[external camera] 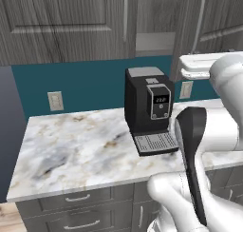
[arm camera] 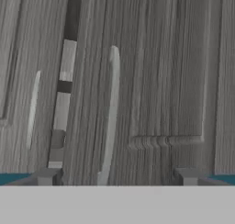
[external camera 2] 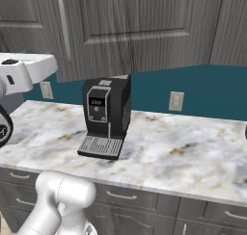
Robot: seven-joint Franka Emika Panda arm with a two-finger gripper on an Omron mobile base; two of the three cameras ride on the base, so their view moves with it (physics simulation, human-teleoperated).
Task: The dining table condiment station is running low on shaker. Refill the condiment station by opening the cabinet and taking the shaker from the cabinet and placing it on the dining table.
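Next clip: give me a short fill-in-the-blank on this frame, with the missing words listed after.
1. The black coffee machine stands on the ____ counter.
2. In the hand view, the long handle on the cabinet door runs ____.
3. The wall behind the counter, with its outlet, is painted ____.
4. Under the counter sit grey ____ with curved handles.

Missing words: marble; vertically; teal; drawers

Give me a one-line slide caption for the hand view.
Close-up of the grey cabinet, its door slightly ajar, with a slim metal handle straight ahead of the open gripper.
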